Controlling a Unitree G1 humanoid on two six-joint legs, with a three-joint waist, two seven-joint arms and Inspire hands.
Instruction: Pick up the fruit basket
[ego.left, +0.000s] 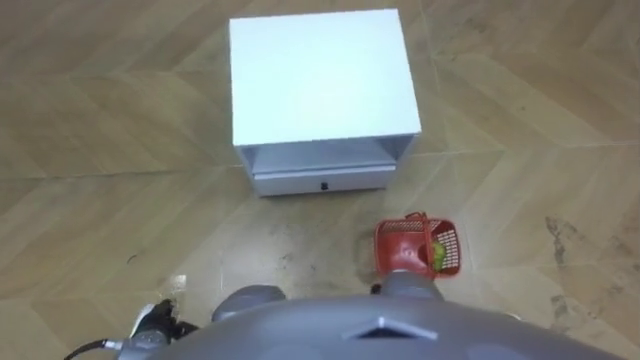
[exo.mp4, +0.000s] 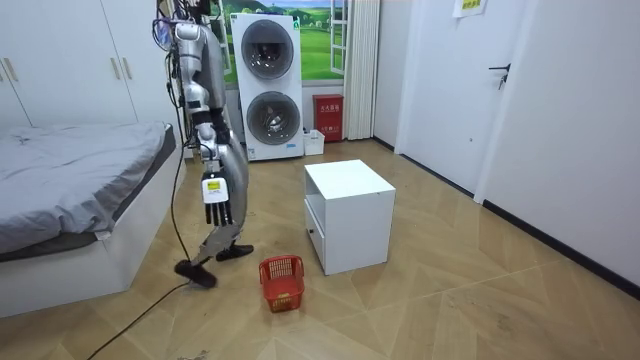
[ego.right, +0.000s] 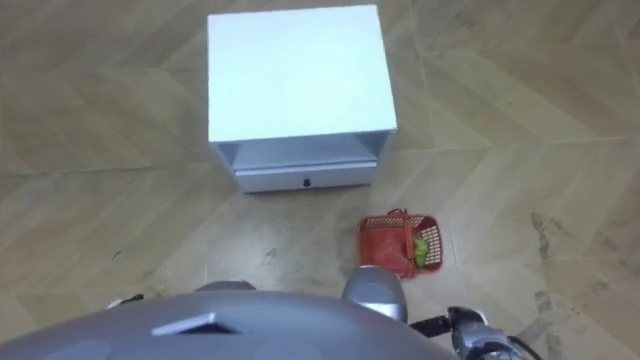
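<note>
Wood floor (ego.left: 520, 130) with a zigzag pattern lies all around the white cabinet (ego.left: 320, 80), so I use that cabinet as my marker. It has a flat white top, an open shelf under the top, and a drawer (ego.left: 322, 180) at the bottom with a small dark knob. The drawer looks pushed in.

The fruit basket (ego.left: 418, 245) is red. It sits on the floor on the drawer side of the cabinet, a bit off to the robot's right. It is near the cabinet but not touching it. I can see something green (ego.left: 437, 253) inside it.

My robot stands up straight on the drawer side of the cabinet and faces it. Its head looks down at the cabinet and the basket. The right hand (exo.mp4: 218, 205) hangs by the robot's hip, higher than the basket and apart from it. Its fingers are straight and point down, and they hold nothing. The left hand (ego.left: 155, 322) shows as a dark bit low down, far from the cabinet, and I cannot tell how its fingers are.

A bed (exo.mp4: 70, 190) stands past the robot, on the side away from the cabinet. Two washing machines (exo.mp4: 268, 85) are stacked by the wall behind the cabinet. A white door (exo.mp4: 445, 90) is on the room view's right of the cabinet.
</note>
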